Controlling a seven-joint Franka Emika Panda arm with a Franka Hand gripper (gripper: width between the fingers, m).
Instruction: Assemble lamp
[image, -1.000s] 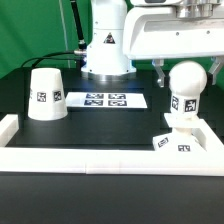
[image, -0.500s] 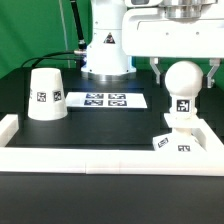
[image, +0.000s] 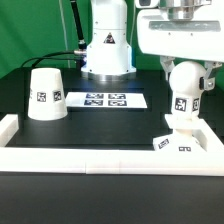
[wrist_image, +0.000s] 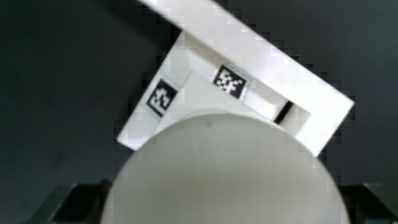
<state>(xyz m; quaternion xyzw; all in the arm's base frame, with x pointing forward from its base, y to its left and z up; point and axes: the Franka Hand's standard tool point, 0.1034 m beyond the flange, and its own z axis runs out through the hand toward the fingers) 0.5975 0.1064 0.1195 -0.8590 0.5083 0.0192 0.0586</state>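
The white round-topped bulb stands upright on the square base at the exterior view's right. My gripper comes down from above with a dark finger on each side of the bulb's round top, shut on it. In the wrist view the bulb fills the frame between the two dark fingers of the gripper. The tagged base lies beyond it. The truncated-cone shade stands alone at the exterior view's left.
The marker board lies flat at the middle back. A low white wall runs along the front and up both sides of the black table. The arm's white pedestal stands behind the marker board.
The gripper has turned on the bulb. The bulb's tag has shifted and still sits upright. The base and the shade have not moved.
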